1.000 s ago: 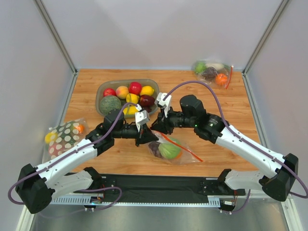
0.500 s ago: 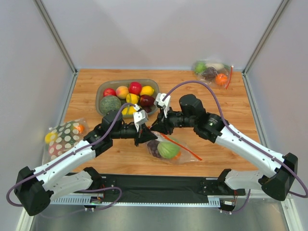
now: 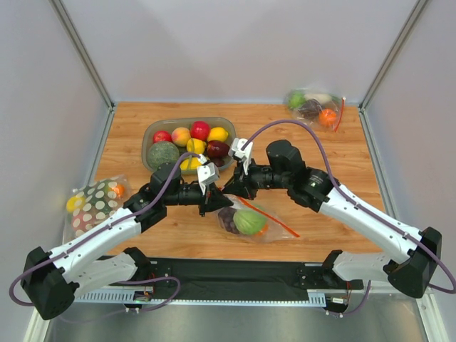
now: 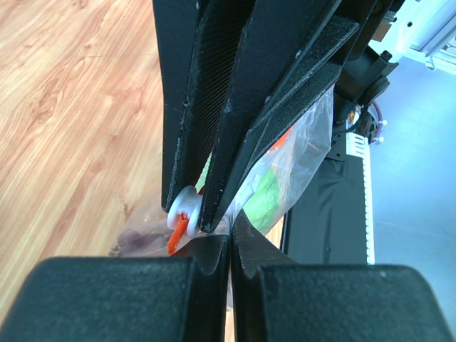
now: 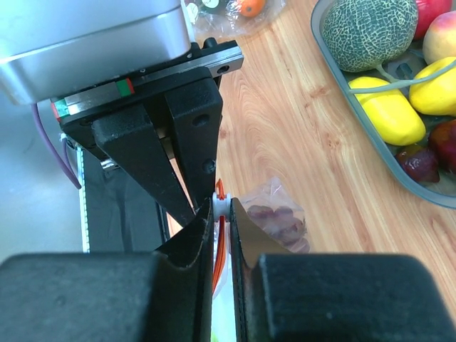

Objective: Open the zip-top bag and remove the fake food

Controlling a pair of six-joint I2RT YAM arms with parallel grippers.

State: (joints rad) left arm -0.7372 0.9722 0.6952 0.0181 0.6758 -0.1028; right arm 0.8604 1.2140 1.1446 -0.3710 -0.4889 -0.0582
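The zip-top bag [image 3: 251, 221] is held up by its top over the wooden table near the front middle, with its orange-red zip strip [image 3: 269, 216] running to the right. Inside it show the light green fruit [image 3: 250, 223] and the dark purple grape bunch [image 3: 229, 221]; the small orange is mostly hidden. Both grippers meet at the bag's upper left corner. My left gripper [image 3: 219, 202] [image 4: 231, 231] is shut on the clear plastic edge [image 4: 299, 164]. My right gripper [image 3: 228, 191] [image 5: 221, 210] is shut on the white zip slider [image 5: 221, 204], which also shows in the left wrist view [image 4: 181, 208].
A grey bowl [image 3: 151, 132] with red apples, yellow lemons and a dark green squash stands behind the grippers. A white polka-dot bag [image 3: 92, 203] lies at the left edge. A second clear bag of fake food [image 3: 313, 107] lies at the back right corner.
The bag and both grippers have hardly moved since a second ago. The left grip is unchanged, but the right gripper has just closed a little further.
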